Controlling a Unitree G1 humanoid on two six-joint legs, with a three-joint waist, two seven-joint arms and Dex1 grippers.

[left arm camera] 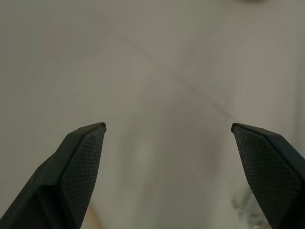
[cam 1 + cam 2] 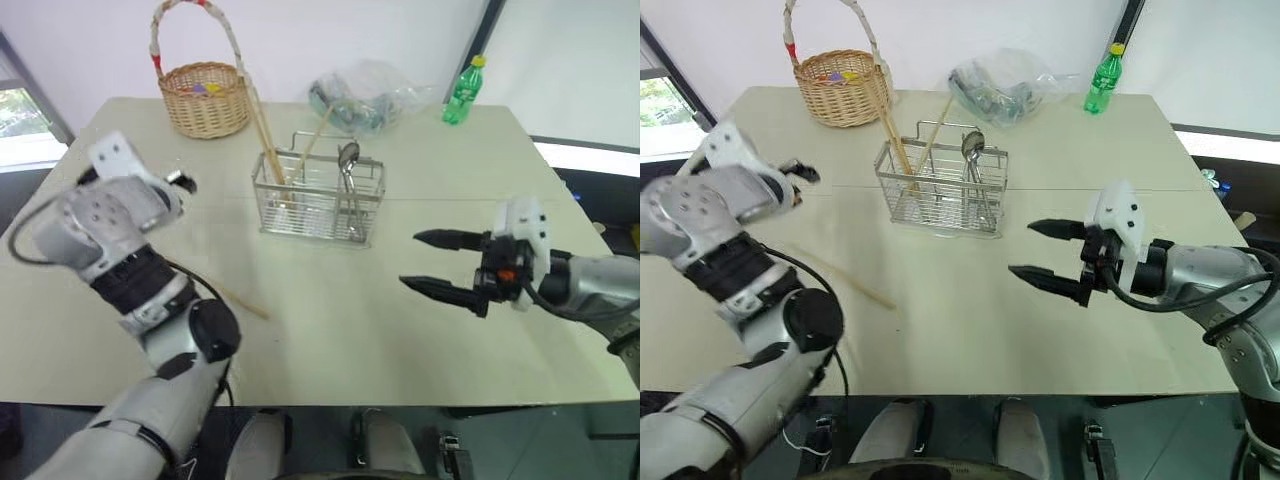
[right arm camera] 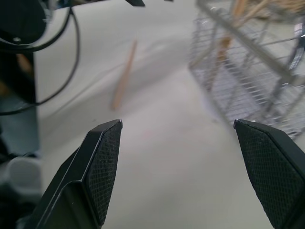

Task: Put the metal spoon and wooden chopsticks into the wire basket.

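Note:
The wire basket stands mid-table. The metal spoon stands upright in its right end, bowl up. Wooden chopsticks lean in its left end, poking well above the rim. One more chopstick lies flat on the table near my left arm; it also shows in the right wrist view as a chopstick beside the wire basket. My left gripper is open and empty over bare table, left of the basket. My right gripper is open and empty, right of the basket and pointing left.
A round wicker basket with a tall looped handle stands at the back left. A crumpled clear plastic bag and a green bottle sit along the back edge. The table has bare surface toward its front.

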